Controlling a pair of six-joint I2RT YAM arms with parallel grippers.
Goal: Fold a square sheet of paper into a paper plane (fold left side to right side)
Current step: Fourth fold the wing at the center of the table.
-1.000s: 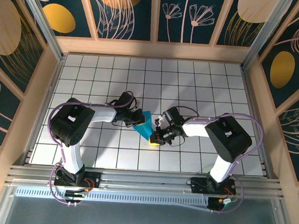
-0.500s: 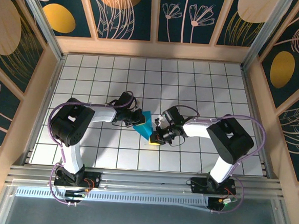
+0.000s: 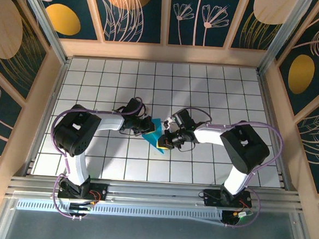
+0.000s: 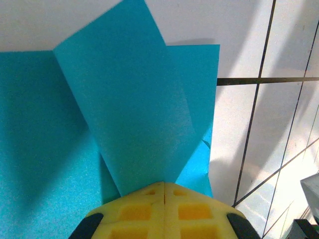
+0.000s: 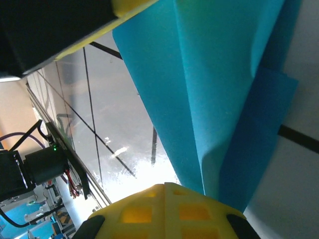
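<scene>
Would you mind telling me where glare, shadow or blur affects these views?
Right wrist: strong glare whitens the table beside the paper, and the lower-left background is blurred. Left wrist: a shadow darkens the paper's left part; focus is sharp. Top external: even light, faint shadows on the table.

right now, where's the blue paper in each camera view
top external: paper in the middle of the table, between left fingers and right fingers
left wrist: left and centre, above left fingers
right wrist: top right down to right fingers
shared landmark: black grid lines
</scene>
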